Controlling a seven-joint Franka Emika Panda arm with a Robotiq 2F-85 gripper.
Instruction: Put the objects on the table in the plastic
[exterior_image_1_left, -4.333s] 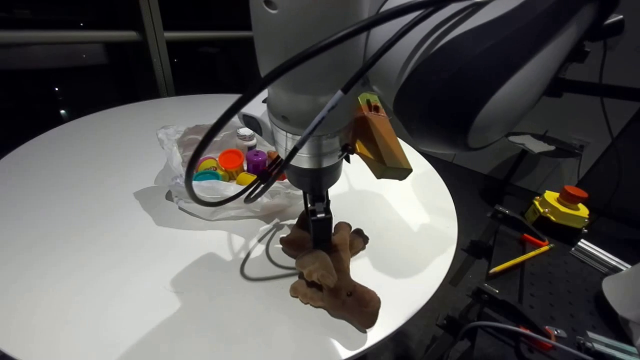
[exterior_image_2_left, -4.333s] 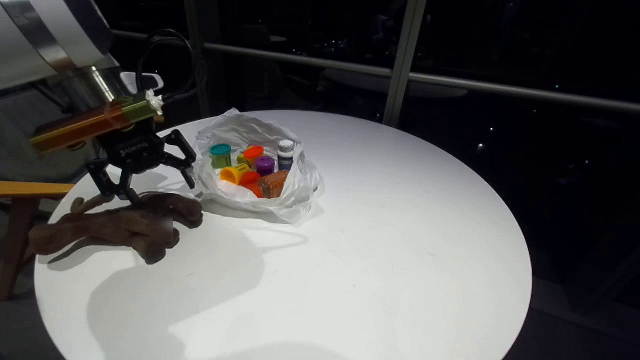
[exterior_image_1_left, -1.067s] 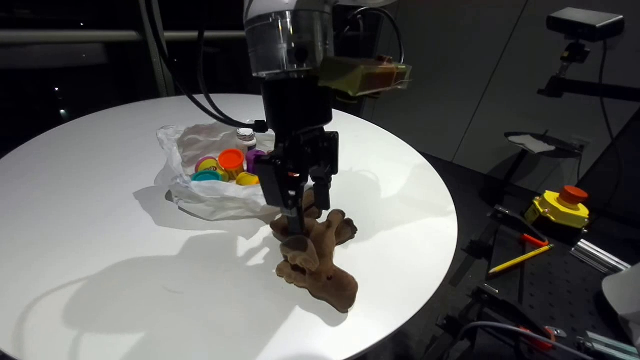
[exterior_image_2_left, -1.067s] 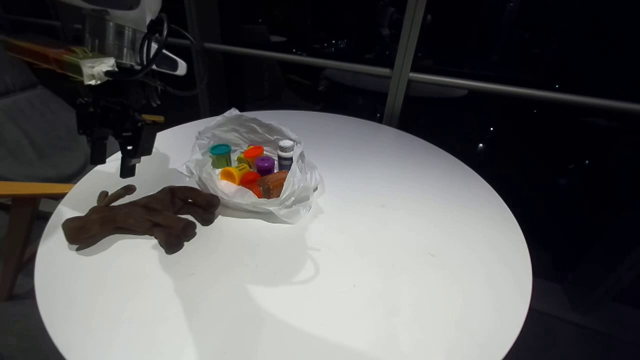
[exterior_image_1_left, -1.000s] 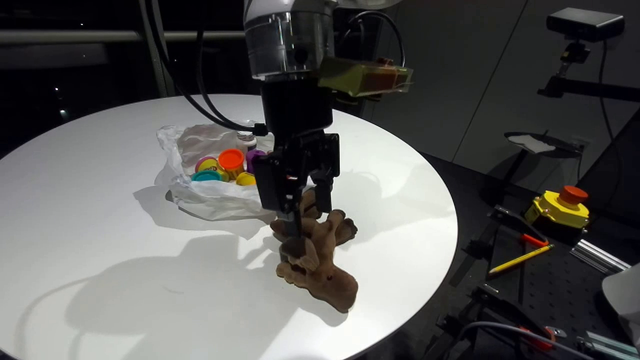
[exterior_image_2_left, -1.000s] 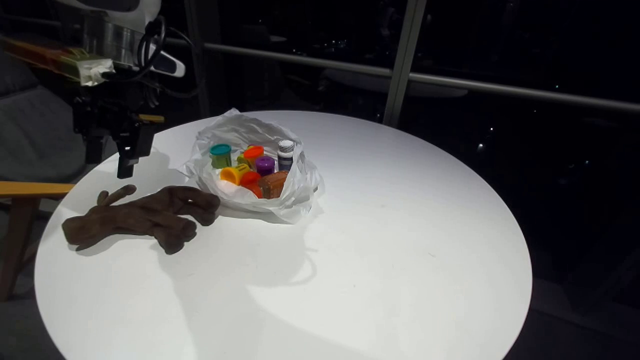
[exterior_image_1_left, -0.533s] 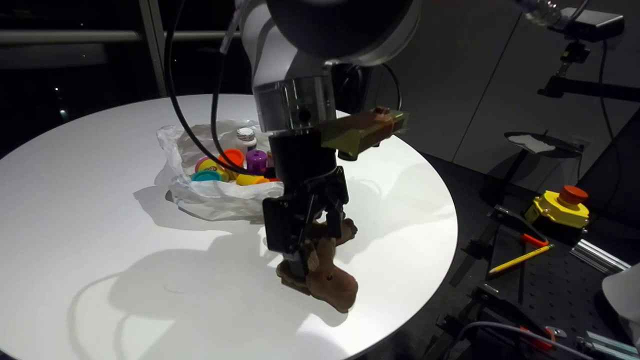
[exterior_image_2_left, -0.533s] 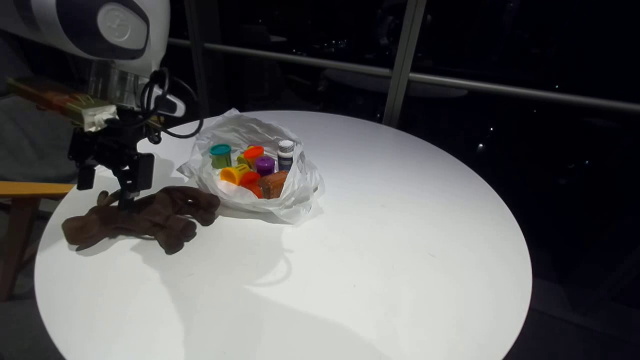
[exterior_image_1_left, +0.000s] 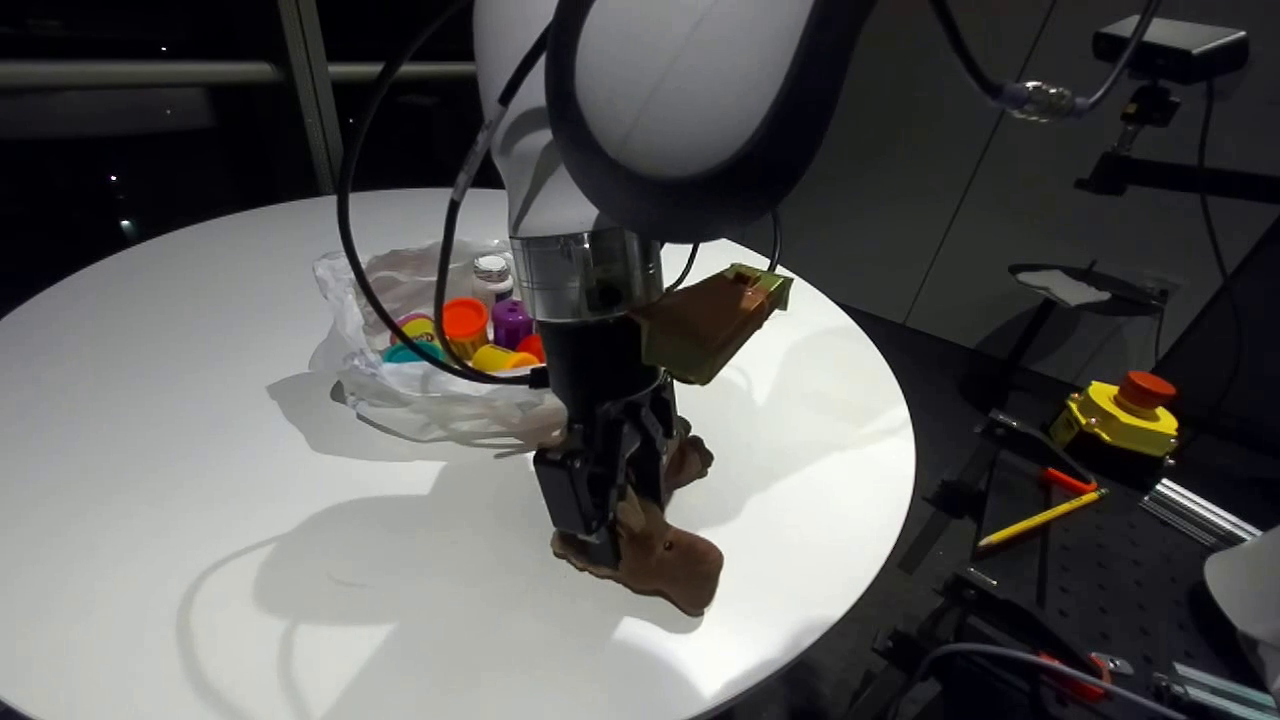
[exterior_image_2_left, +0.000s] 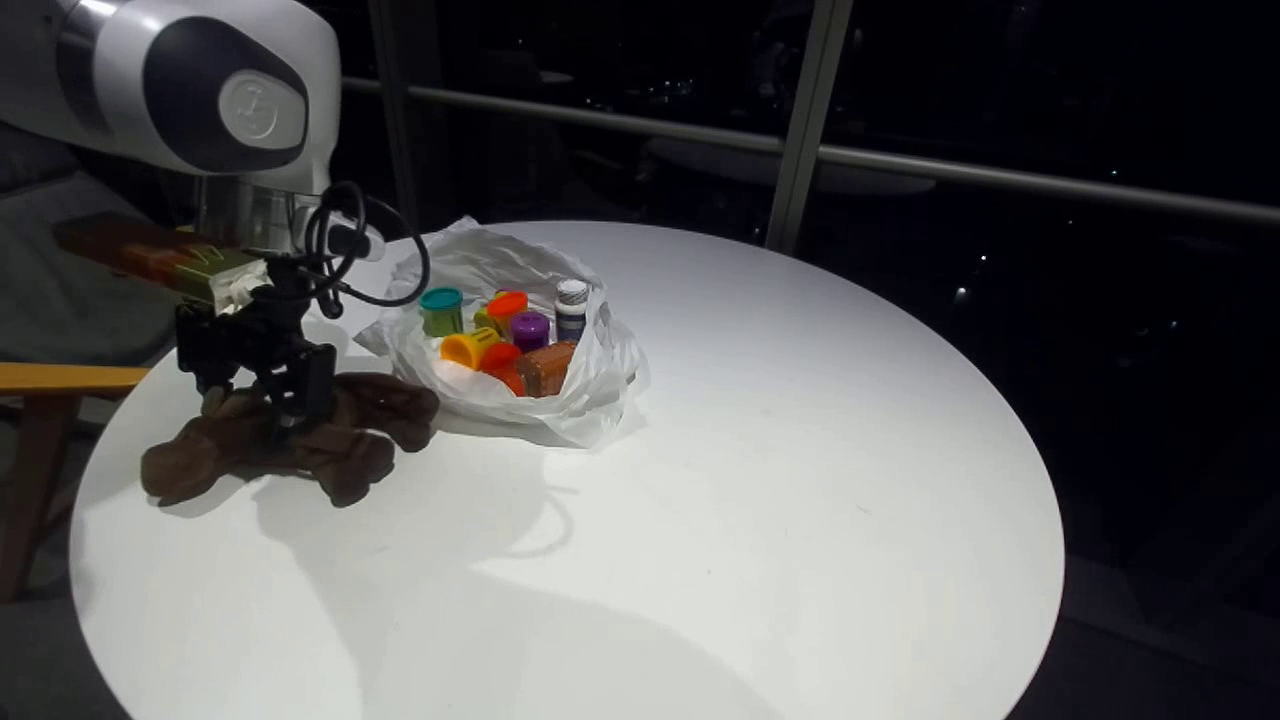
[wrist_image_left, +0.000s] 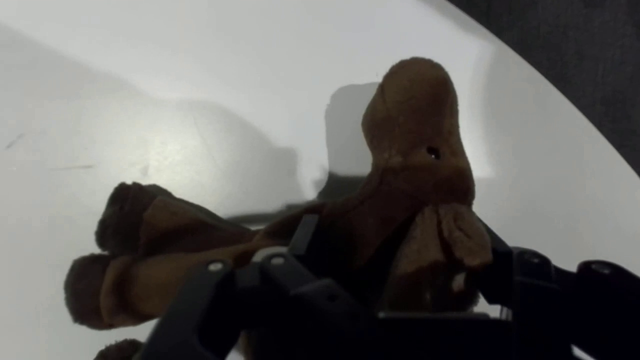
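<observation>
Astride the plush animal (wrist_image_left: 385, 200), gripper (wrist_image_left: 397, 235) lowered

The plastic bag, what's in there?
The bag holds a teal tub, an orange tub, a purple tub, a yellow tub, a pink-and-yellow tub, a red tub, a bottle and something brown. Anything beneath them is covered up.

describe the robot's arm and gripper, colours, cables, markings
The Franka Panda arm is rounded, white and black, with a pale cap bearing a round emblem and a shiny silver collar. Below that an orange-brown and yellow-green block sticks out, with whitish wrapping at one end. Black cables loop alongside. The Robotiq gripper is black and jointed, with silvery pins.
</observation>
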